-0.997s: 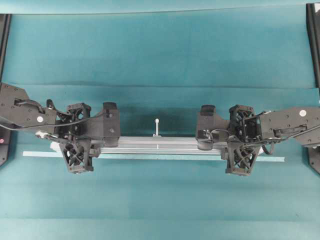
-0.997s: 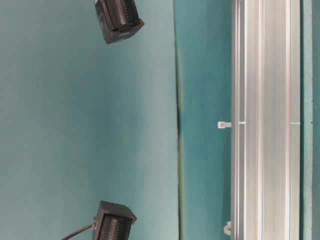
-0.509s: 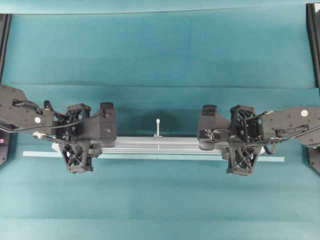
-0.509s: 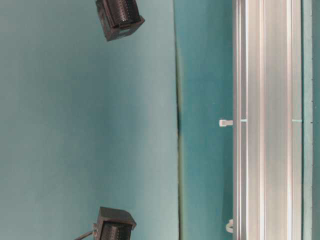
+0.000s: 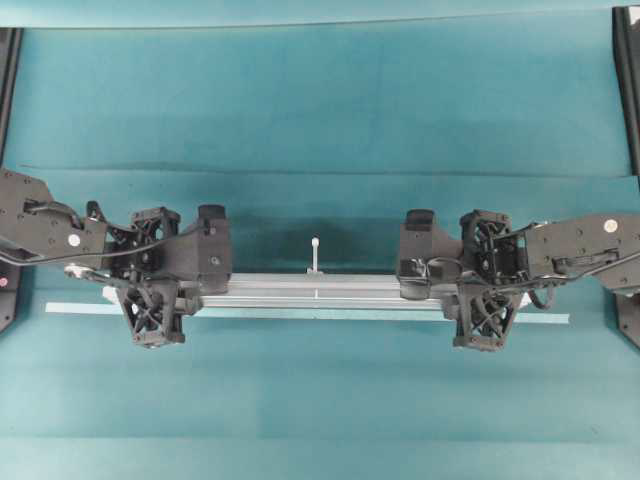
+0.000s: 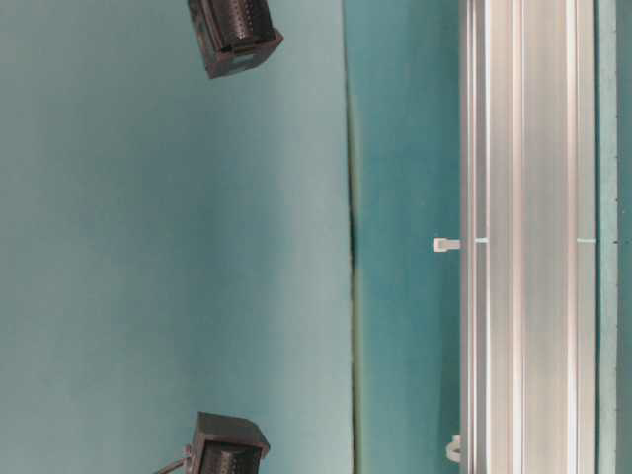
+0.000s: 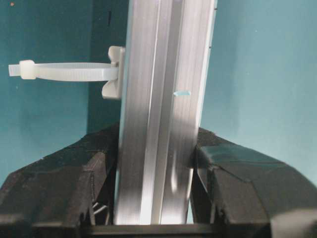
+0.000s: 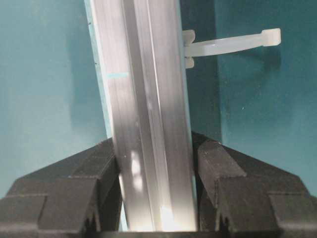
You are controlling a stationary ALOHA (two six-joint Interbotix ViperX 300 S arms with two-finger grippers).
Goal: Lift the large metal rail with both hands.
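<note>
The large metal rail is a long grooved silver bar lying left to right across the teal cloth, also seen in the table-level view. A dark shadow beside it suggests it hangs just above the cloth. A pale peg stands up at its middle. My left gripper is shut on the rail near its left end. In the left wrist view both black fingers press the rail's sides. My right gripper is shut on the rail near its right end, clamping it the same way.
A thin pale tape strip lies flat on the cloth along the rail's near side and sticks out past both ends. Black frame posts stand at the far left and far right edges. A fold crosses the cloth behind the arms.
Both arms have shifted very slightly outward, the left one a little further left. The rail stays clamped in both grippers and has barely moved.
</note>
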